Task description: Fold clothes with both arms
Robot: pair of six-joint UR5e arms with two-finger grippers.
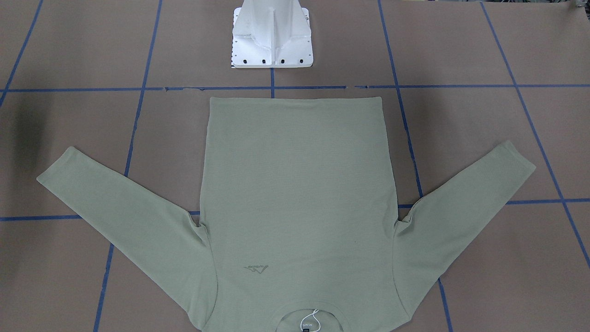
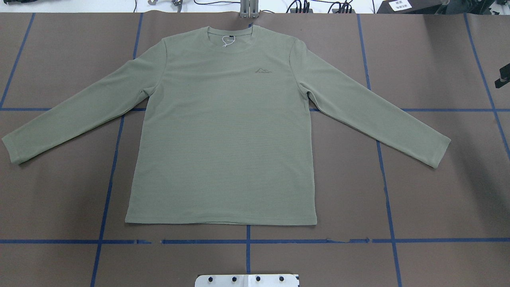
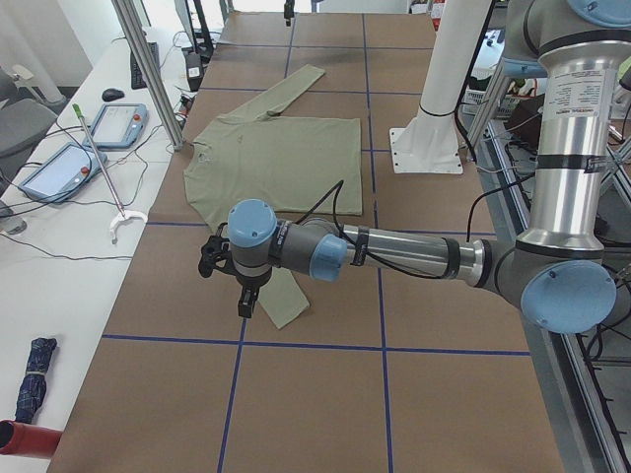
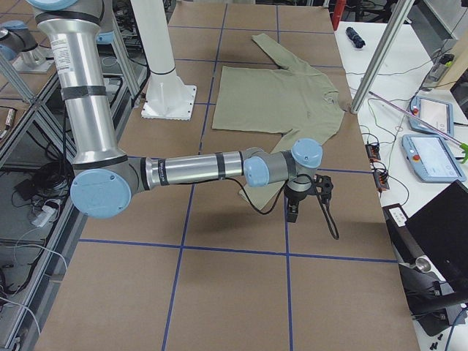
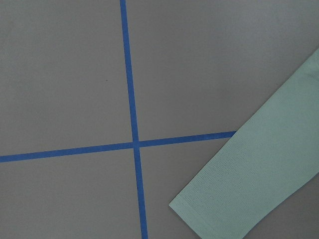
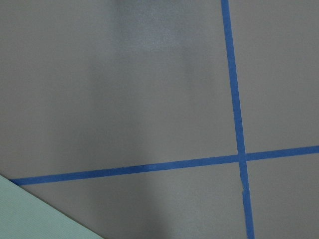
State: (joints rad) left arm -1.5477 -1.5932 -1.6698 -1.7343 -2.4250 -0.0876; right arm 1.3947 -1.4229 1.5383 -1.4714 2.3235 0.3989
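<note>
A: Shirt (image 2: 223, 131) check: is anything gripped?
B: No; left gripper (image 3: 246, 301) and right gripper (image 4: 293, 212) show only side-on, apparently above the table (image 2: 438, 199) near each cuff. It lies flat, face up, sleeves spread, hem toward the white pedestal (image 1: 272, 41).

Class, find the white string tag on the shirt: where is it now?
In the overhead view the white string tag lies inside the neckline of the shirt, near the view's top centre, up and left of the chest logo.
</note>
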